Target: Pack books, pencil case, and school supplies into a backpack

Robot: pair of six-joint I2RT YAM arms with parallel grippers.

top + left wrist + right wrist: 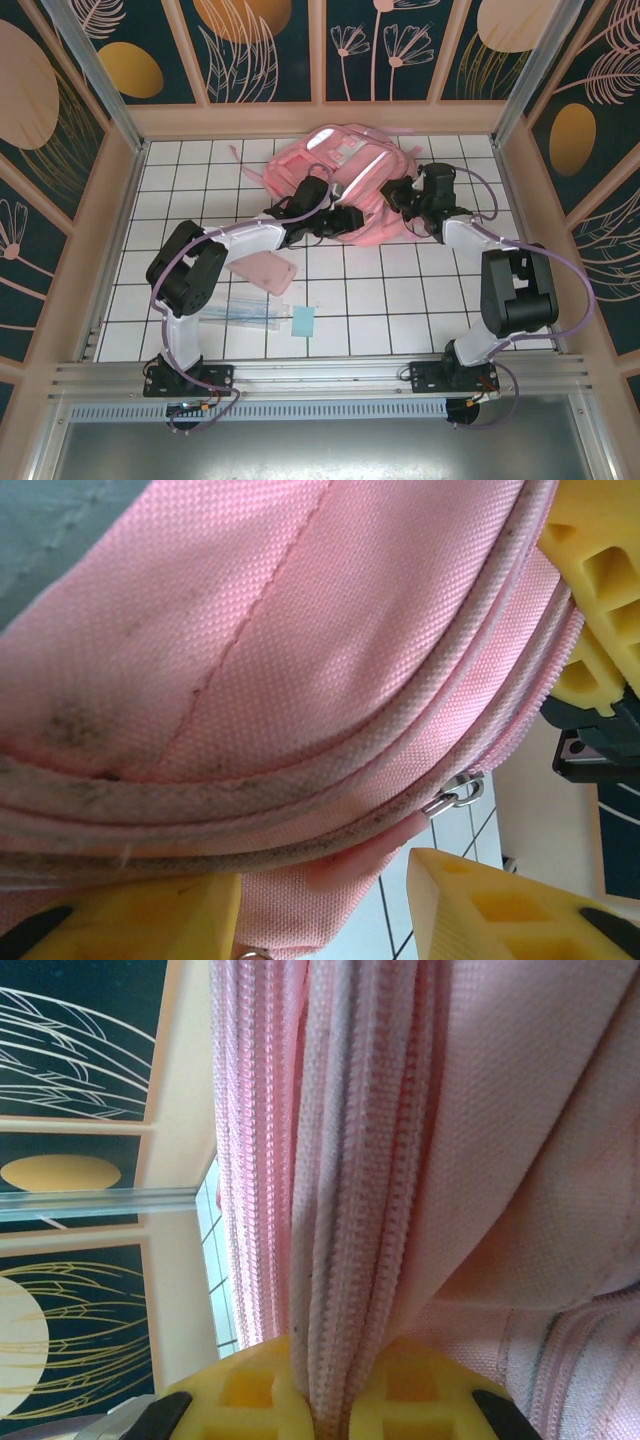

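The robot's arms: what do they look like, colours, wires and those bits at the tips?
The left arm and right arm each have white tube-like links between black joints, on a black base plate. A thin purple cable loops alongside each. The left hand and right hand each have two yellow fingers moulded with square, waffle-like pockets.

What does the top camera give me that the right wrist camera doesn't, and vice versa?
Top external: the pencil case, clear packet and blue pad lying on the table beside the left arm, outside the backpack. Right wrist: a close look at the right gripper shut on the backpack's zipper edge. Both: pink backpack fabric and the patterned wall panels.
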